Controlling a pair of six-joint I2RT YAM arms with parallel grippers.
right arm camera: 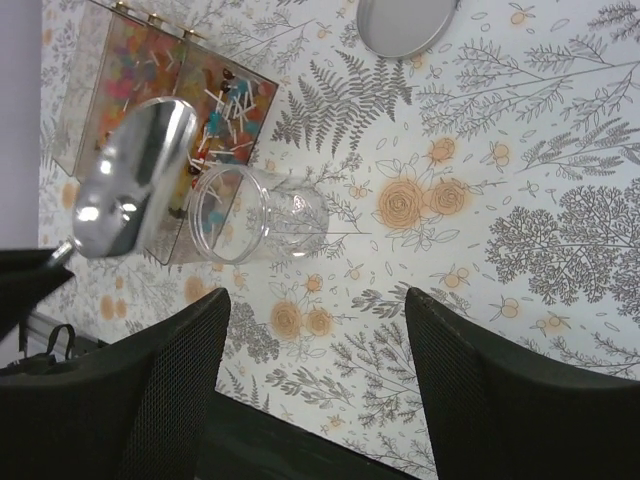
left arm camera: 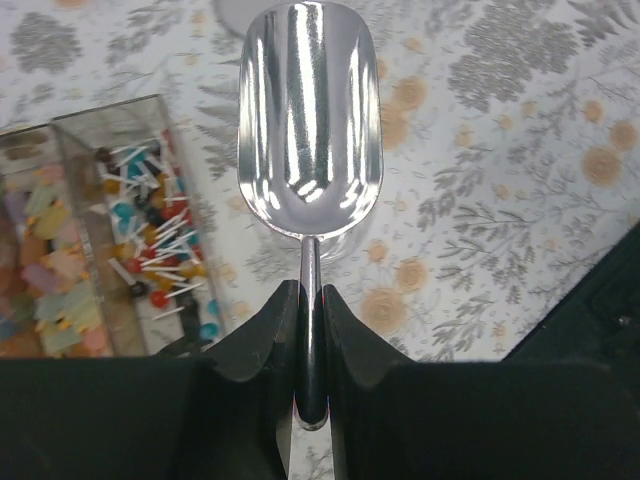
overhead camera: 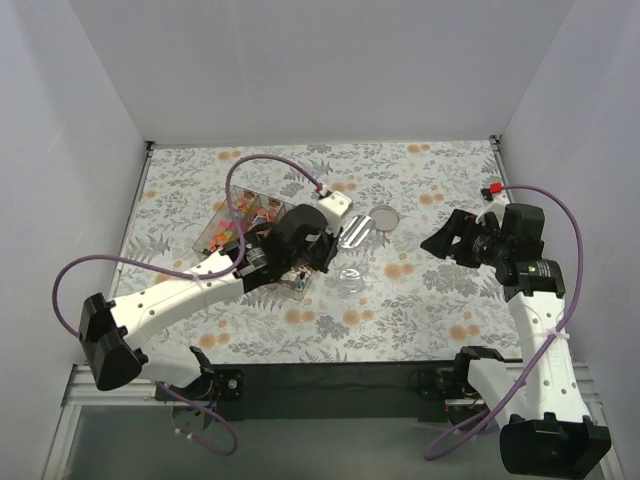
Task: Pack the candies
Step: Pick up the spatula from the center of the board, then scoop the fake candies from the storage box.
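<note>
Scoop [left arm camera: 310,130] clenched in left claw [left arm camera: 310,300] beside tray [left arm camera: 115,108] of candies [left arm camera: 150,250]; right claw [right arm camera: 318,300] released, well apart

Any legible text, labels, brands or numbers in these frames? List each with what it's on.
None readable.
No print on the scoop, jar, lid or box.
Wrappers of the candies: too small to tell.
Small mark on the right arm: too small to read.
The tablecloth has only flowers and ferns.
</note>
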